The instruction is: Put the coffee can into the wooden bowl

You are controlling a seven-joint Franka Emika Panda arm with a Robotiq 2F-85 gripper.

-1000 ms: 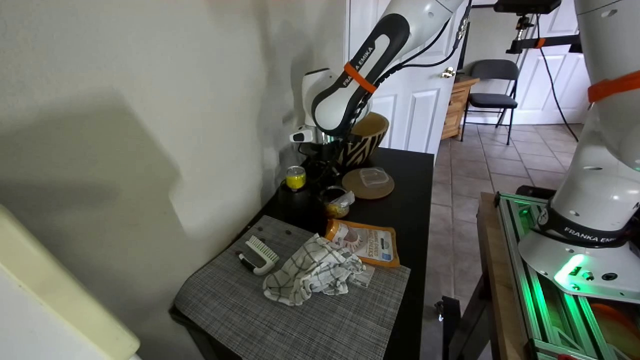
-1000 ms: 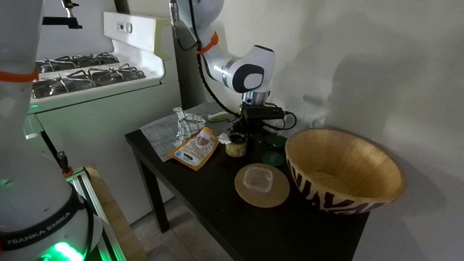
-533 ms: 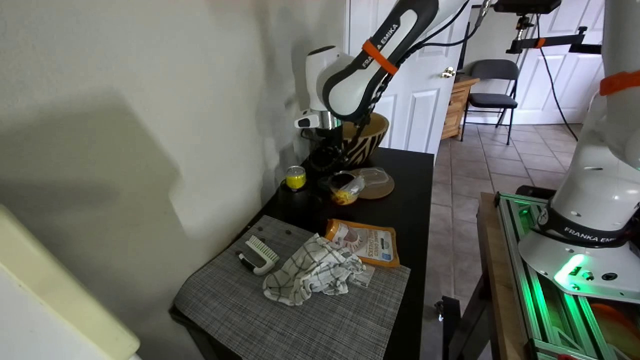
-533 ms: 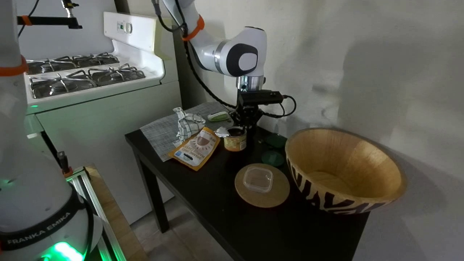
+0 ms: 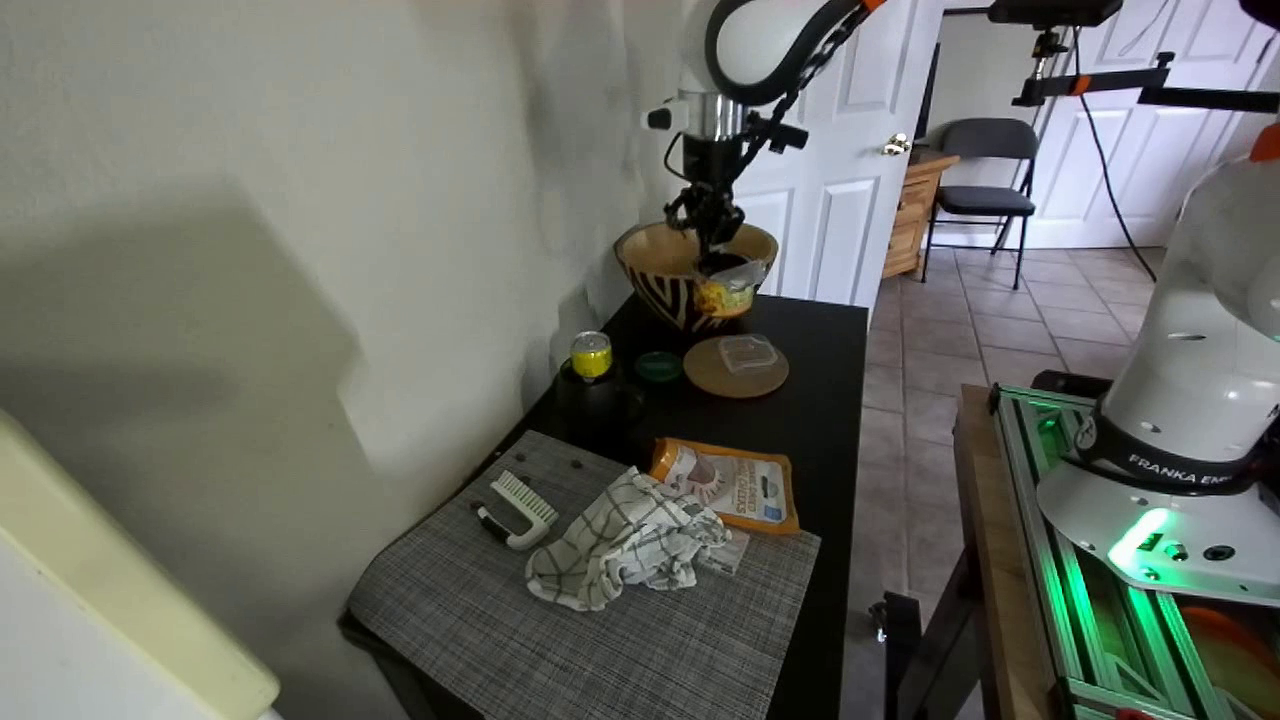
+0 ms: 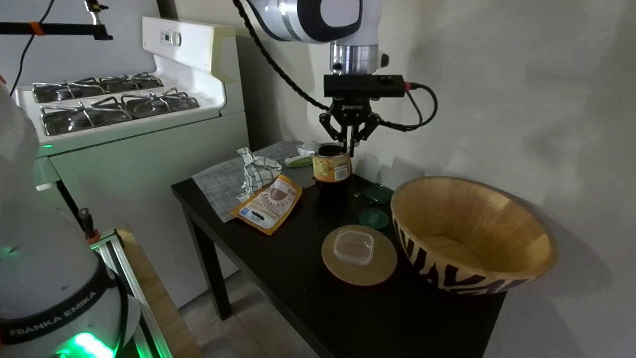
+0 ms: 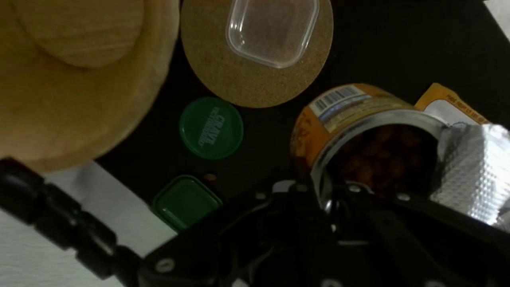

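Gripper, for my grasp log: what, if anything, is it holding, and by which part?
The coffee can, by its rim: the gripper has one finger inside, the other outside.

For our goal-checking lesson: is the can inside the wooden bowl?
No, in an exterior view the gripper holds the can outside the wooden bowl.

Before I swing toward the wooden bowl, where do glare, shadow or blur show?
Wrist view: dim, tool dark and blurred, peeled foil seal glinting; both exterior views: soft shadows on the wall, green glow on the robot base.
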